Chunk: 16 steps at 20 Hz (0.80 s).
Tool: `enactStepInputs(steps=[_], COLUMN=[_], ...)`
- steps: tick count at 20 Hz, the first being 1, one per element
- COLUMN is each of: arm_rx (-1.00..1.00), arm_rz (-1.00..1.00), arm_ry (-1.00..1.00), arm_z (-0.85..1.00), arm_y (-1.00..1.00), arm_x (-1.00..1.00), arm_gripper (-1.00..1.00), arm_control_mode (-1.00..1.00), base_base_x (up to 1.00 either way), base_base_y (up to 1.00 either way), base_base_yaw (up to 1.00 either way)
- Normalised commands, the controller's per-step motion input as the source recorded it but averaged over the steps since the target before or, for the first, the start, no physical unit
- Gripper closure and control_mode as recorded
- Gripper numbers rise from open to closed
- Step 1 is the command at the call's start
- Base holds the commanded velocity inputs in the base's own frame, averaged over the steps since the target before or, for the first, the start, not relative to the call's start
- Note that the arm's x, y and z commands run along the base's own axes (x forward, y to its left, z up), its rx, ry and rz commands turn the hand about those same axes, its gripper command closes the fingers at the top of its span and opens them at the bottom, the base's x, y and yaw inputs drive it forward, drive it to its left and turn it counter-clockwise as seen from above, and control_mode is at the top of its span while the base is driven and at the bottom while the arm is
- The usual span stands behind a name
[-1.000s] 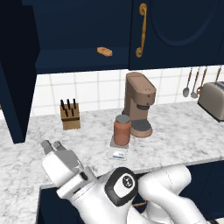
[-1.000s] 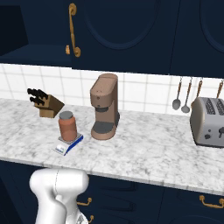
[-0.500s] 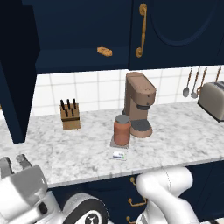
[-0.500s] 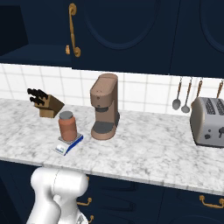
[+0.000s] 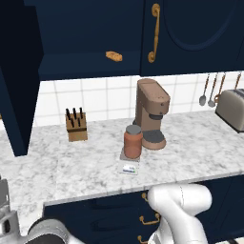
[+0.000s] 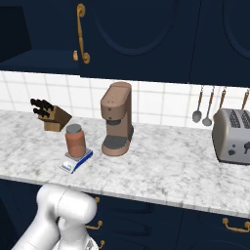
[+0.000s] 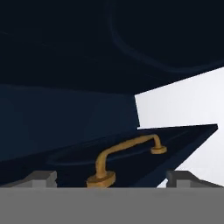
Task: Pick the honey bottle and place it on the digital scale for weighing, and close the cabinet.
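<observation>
A: Where do the base views look from?
B: Both sit behind the arm, facing the coffee machine (image 5: 151,113) (image 6: 117,118) on the counter (image 5: 86,171) (image 6: 161,171), from its left and its right.
A: The hand view?
B: Close to a navy door's brass handle (image 7: 124,157), looking along the tool.

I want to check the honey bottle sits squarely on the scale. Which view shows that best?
The right base view: the honey bottle stands on the digital scale, with two of the plate's edges showing. The left base view shows the bottle hiding most of the plate.
</observation>
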Motion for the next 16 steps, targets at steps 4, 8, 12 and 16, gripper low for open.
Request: enactStepInputs(steps=[4, 8, 12, 16], arm_rx=[0.15, 0.03, 0.00, 0.00], arm_rz=[0.00, 0.00, -0.02, -0.19], arm_ry=[0.21, 0.28, 0.27, 0.17], arm_z=[0.02, 0.00, 0.00, 0.20], arm_y=[-0.08, 0.03, 0.05, -0.22], arm_x=[0.96, 0.97, 0.91, 0.83], arm_gripper=[-1.00, -1.00, -1.00, -1.00], arm_control_mode=[-1.00, -1.00, -1.00, -1.00], base_base_x=[0.00, 0.00, 0.00, 0.00], base_base_y=[0.00, 0.00, 0.00, 0.00], base_base_yaw=[0.00, 0.00, 0.00, 0.00])
